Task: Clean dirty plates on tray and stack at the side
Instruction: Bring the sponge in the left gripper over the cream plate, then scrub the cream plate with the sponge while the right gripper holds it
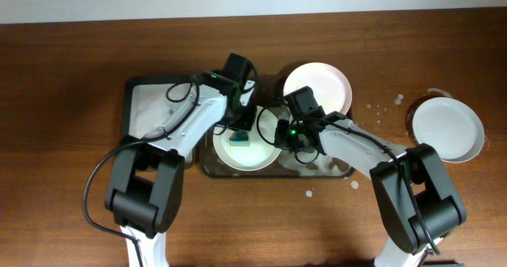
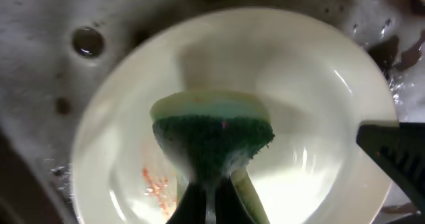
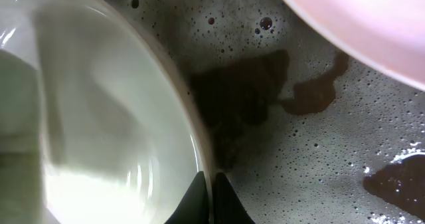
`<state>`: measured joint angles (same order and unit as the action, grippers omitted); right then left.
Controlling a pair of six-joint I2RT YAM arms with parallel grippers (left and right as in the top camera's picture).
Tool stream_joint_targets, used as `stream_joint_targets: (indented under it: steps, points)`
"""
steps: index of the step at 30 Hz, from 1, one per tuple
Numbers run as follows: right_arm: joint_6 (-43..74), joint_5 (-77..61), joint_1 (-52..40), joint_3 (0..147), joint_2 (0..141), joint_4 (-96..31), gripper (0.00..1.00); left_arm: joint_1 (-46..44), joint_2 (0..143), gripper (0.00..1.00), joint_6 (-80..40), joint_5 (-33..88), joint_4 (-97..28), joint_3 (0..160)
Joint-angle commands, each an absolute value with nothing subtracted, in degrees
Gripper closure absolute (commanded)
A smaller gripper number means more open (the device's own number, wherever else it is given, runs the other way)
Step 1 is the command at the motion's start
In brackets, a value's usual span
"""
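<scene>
A pale mint plate (image 1: 253, 152) lies on the foamy dark tray (image 1: 333, 170). My left gripper (image 1: 238, 132) is shut on a green sponge (image 2: 212, 141) and presses it on the plate's inside (image 2: 312, 111), where an orange smear (image 2: 154, 181) shows. My right gripper (image 3: 211, 194) is shut on the plate's right rim (image 3: 196, 131); it also shows in the overhead view (image 1: 287, 132). A pale pink plate (image 1: 321, 85) rests at the tray's back right and shows in the right wrist view (image 3: 358, 24). A white plate (image 1: 447, 128) lies on the tabletop at the right.
A second dark tray (image 1: 146, 101) with a pale foamy inside lies to the left of the arms. White soap splashes (image 1: 380, 107) fleck the wood between the tray and the white plate. Foam and bare dark patches (image 3: 312, 98) cover the tray floor.
</scene>
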<state>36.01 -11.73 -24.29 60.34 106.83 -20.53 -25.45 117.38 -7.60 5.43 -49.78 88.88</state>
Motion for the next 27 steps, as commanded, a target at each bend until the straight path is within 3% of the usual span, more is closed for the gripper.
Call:
stream_joint_targets:
  steps: [1, 6, 14, 19, 22, 27]
  points:
    - [36.51, -11.38, -24.29, 60.45, 107.53, -20.75, 0.96, -25.82, 117.43, 0.99, -8.14, 2.31, -49.06, 86.15]
    - [36.49, -11.38, -24.29, 60.45, 107.53, -20.73, 0.96, -25.82, 117.43, 0.99, -12.45, -6.57, -47.18, 80.2]
    - [36.47, -11.38, -24.29, 60.45, 107.53, -20.78, 0.96, -25.82, 117.43, 0.99, -12.36, -19.7, -27.55, 77.87]
    - [36.47, -11.38, -24.29, 60.45, 107.53, -20.73, 0.96, -25.82, 117.43, 0.99, -2.42, -10.79, -37.39, 77.87]
    - [36.47, -11.38, -24.29, 60.45, 107.53, -20.49, 0.96, -25.82, 117.43, 0.99, 12.4, 2.52, -45.36, 77.87]
    - [36.27, -11.38, -24.29, 60.45, 107.53, -20.56, 0.96, -25.82, 117.43, 0.99, 22.41, 11.57, -46.72, 77.87]
